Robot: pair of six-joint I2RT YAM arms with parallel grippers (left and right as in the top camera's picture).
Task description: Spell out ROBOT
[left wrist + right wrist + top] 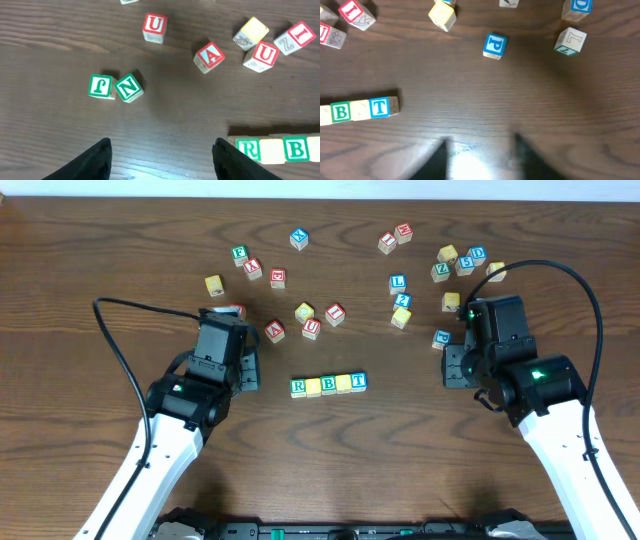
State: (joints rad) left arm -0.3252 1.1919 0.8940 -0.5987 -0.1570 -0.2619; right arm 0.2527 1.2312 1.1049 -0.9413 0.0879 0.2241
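Note:
A row of letter blocks (328, 385) lies at the table's middle. It reads green R, a pale yellow face, green B, a pale yellow face, blue T. The yellow faces' letters are too faint to read. The row's left end (272, 149) shows in the left wrist view and its right end (362, 109) in the right wrist view. My left gripper (248, 368) (162, 155) is open and empty, well above bare wood just left of the R. My right gripper (452, 366) (480, 150) is open and empty, well to the right of the T.
Loose blocks are scattered across the far half of the table. A green J (101, 86) and N (128, 87), a red U (154, 26) and a red A (209, 56) lie ahead of my left gripper. A blue P (494, 45) and an L (570, 41) lie ahead of my right gripper.

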